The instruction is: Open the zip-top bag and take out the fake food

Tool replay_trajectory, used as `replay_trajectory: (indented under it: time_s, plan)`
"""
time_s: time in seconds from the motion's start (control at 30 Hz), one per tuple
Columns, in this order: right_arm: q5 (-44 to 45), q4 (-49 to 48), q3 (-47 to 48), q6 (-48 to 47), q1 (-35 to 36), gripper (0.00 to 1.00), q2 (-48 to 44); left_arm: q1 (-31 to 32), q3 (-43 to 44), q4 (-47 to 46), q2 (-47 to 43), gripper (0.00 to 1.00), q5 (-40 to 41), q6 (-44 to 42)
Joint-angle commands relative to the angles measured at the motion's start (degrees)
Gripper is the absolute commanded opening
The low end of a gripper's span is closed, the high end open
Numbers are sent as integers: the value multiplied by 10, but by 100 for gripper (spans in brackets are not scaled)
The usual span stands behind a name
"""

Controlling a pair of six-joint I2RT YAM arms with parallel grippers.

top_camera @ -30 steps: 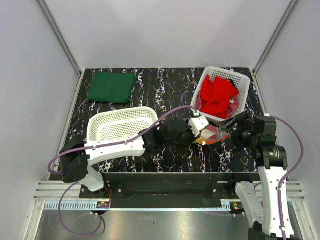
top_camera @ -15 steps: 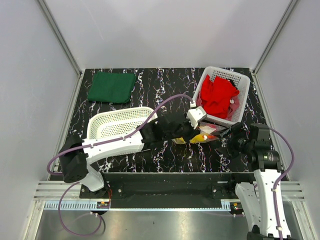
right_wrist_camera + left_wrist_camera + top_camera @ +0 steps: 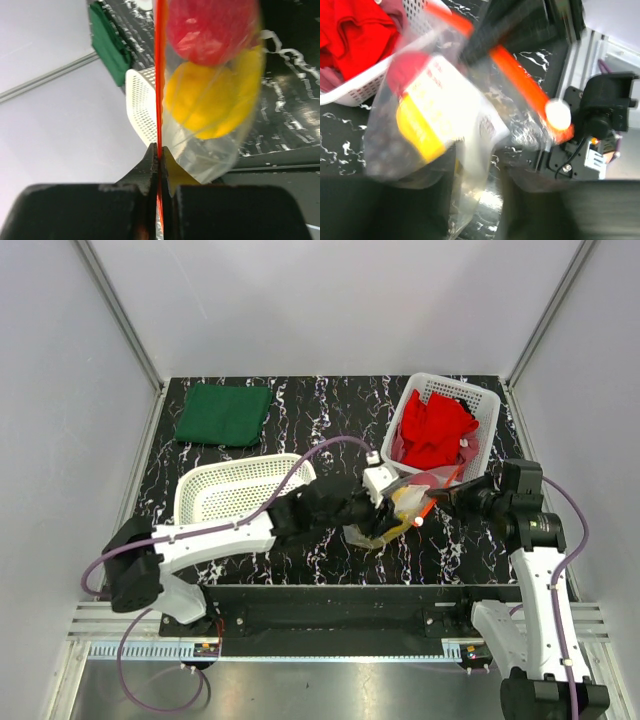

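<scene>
The zip-top bag (image 3: 392, 523) hangs off the table between the two grippers, clear and crinkled. My right gripper (image 3: 438, 499) is shut on its orange-red zip strip (image 3: 160, 75), which runs straight up from the closed jaws (image 3: 160, 152). Through the plastic the fake food shows: a red round fruit (image 3: 210, 25) above a yellow one (image 3: 210, 97). My left gripper (image 3: 384, 502) is open, its fingers apart on either side of a loose fold of the bag (image 3: 445, 110). The left wrist view is blurred; the zip strip (image 3: 520, 85) crosses it diagonally.
A white mesh basket (image 3: 440, 380) with red cloth stands at the back right, just behind the bag. An empty white mesh basket (image 3: 240, 465) sits left of centre, under the left arm. A folded green cloth (image 3: 224, 413) lies at the back left.
My right gripper has moved in and closed on the zip strip. My left gripper has opened from shut. The bag still hangs off the table.
</scene>
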State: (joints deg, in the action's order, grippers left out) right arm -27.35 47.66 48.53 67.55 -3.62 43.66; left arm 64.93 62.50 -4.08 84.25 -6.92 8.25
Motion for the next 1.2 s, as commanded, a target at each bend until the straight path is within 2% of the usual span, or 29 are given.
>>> replay_trajectory:
  time_s: [0.0, 0.03, 0.07, 0.13, 0.23, 0.37, 0.5, 0.6, 0.63, 0.7, 0.73, 0.77, 0.8, 0.83, 0.93, 0.97, 1.0, 1.07, 1.17]
  plan:
    - [-37, -18, 39, 56, 7, 0, 13, -1, -70, -130, -75, 61, 6, 18]
    - [-34, -20, 40, 73, 9, 0, 15, 0, -83, -163, -82, 65, 9, 19]
    - [-33, -20, 44, 78, 9, 0, 18, 1, -92, -174, -94, 80, 15, 17]
    - [-20, -11, 65, 79, 13, 0, 34, 4, -106, -196, -99, 84, 26, 5]
    - [-13, -13, 79, 97, 26, 0, 47, 12, -99, -204, -93, 84, 44, -11]
    - [7, -19, 86, 110, 33, 0, 49, 43, -84, -219, -74, 84, 67, -88]
    - [4, -26, 82, 115, 51, 0, 56, 49, -58, -204, -49, 80, 92, -115]
    - [8, -30, 80, 116, 55, 0, 52, 49, -33, -193, -25, 70, 87, -133]
    - [6, -33, 80, 117, 55, 0, 51, 49, -27, -182, -19, 51, 87, -133]
    - [-1, -38, 80, 109, 56, 0, 54, 47, -16, -177, -12, 31, 87, -132]
    - [-2, -38, 81, 102, 56, 0, 54, 47, -14, -174, -12, 11, 86, -129]
    - [-2, -40, 86, 91, 56, 0, 56, 44, -13, -170, -14, 6, 85, -120]
    - [-4, -50, 90, 58, 56, 2, 58, 40, -15, -168, -16, 2, 81, -116]
    - [-7, -52, 96, 35, 56, 12, 63, 37, -17, -169, -19, 0, 73, -109]
    - [-3, -8, 147, -90, 56, 28, 100, 21, -12, -149, -27, 0, 73, -84]
    - [7, 40, 183, -122, 56, 41, 122, 18, -6, -137, -26, 0, 73, -60]
    - [24, 60, 198, -172, 56, 48, 129, 13, -2, -119, -25, 0, 73, -55]
    - [33, 87, 219, -189, 56, 64, 130, 11, 1, -118, -25, 0, 59, -47]
    - [34, 96, 217, -164, 71, 67, 108, 11, 2, -128, -22, 0, 68, -36]
